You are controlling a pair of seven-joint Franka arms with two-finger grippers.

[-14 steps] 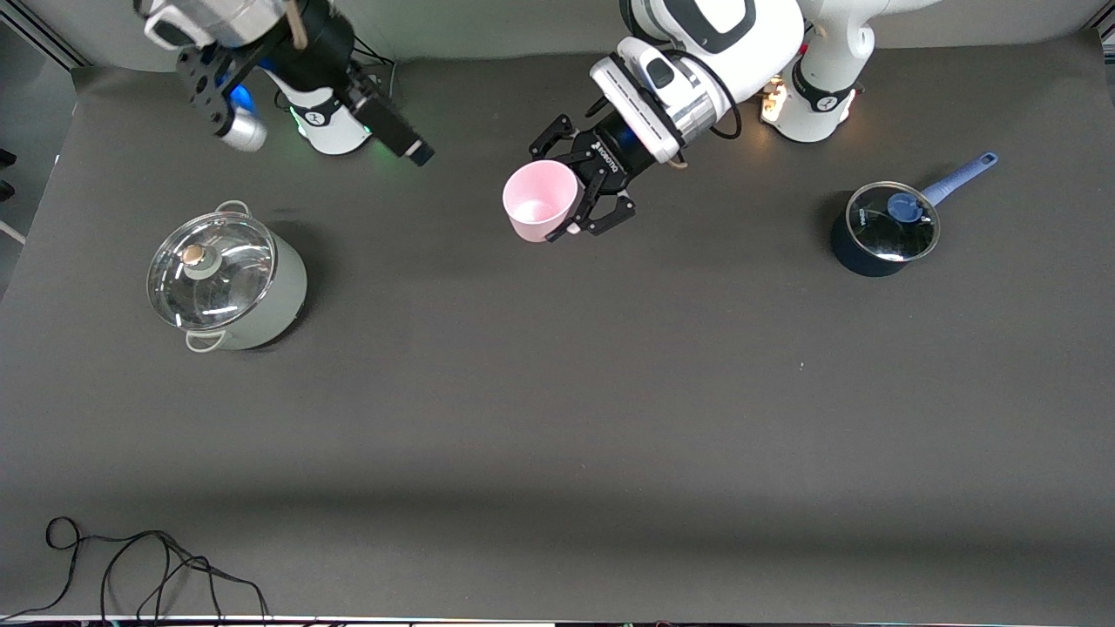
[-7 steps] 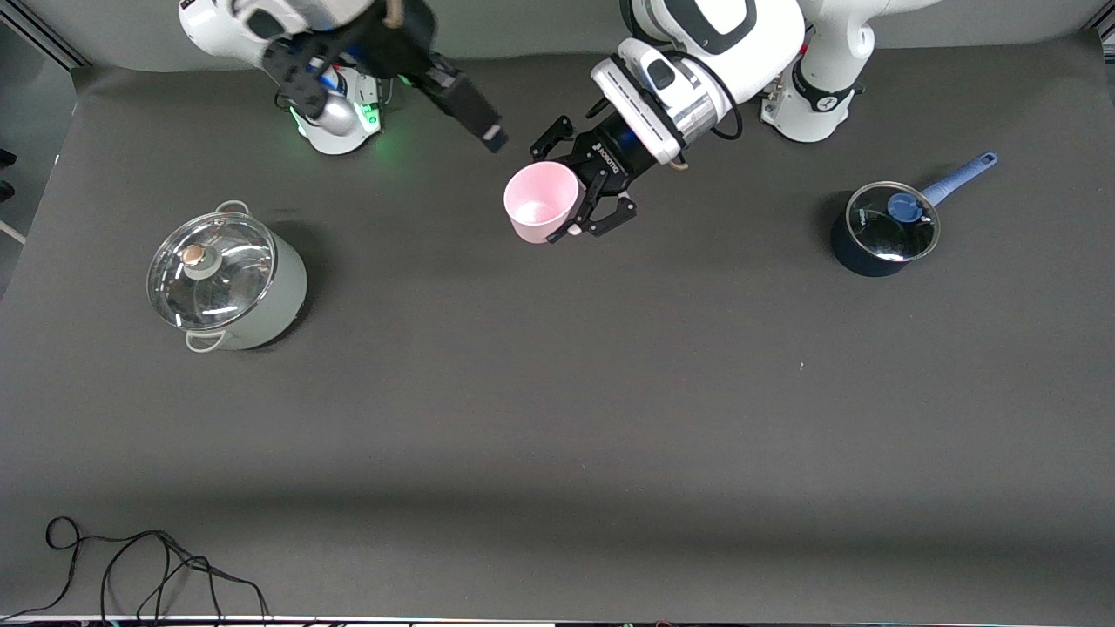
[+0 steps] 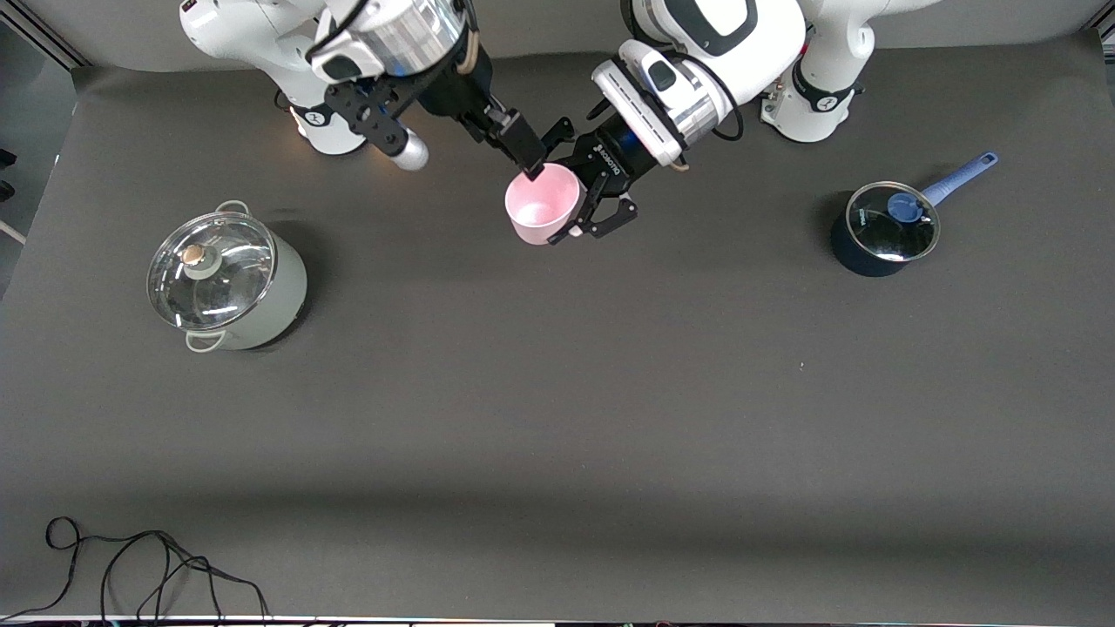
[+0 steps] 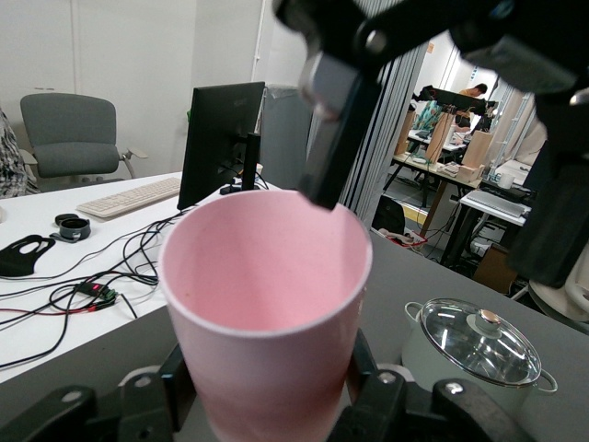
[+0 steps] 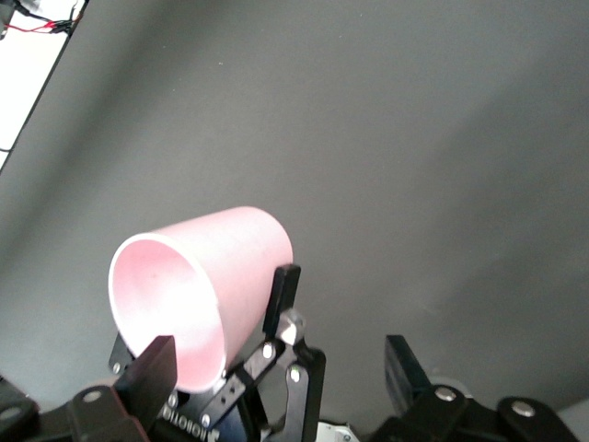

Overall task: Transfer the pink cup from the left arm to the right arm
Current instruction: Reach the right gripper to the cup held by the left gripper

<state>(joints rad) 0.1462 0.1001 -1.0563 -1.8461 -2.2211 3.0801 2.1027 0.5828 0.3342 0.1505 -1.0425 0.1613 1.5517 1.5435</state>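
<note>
The pink cup [image 3: 540, 202] is held up over the table toward the arms' bases, tilted with its mouth open to the front camera. My left gripper [image 3: 571, 196], the black linkage claw, is shut on the cup's lower body. In the left wrist view the cup [image 4: 267, 295] fills the middle between the left gripper's fingers [image 4: 175, 391]. My right gripper [image 3: 531, 161] is open, with its tips at the cup's rim. In the right wrist view the right gripper [image 5: 278, 348] has one finger [image 5: 152, 373] in front of the cup's mouth [image 5: 170, 308] and the other well apart.
A grey-green pot with a glass lid [image 3: 226, 283] stands toward the right arm's end, also shown in the left wrist view [image 4: 474, 345]. A dark blue saucepan with a lid and blue handle [image 3: 884, 228] stands toward the left arm's end. A black cable [image 3: 131, 566] lies at the table's near edge.
My right arm has swung from its own end of the table toward the middle, bringing its open gripper to the cup's rim. The left gripper and cup have hardly moved.
</note>
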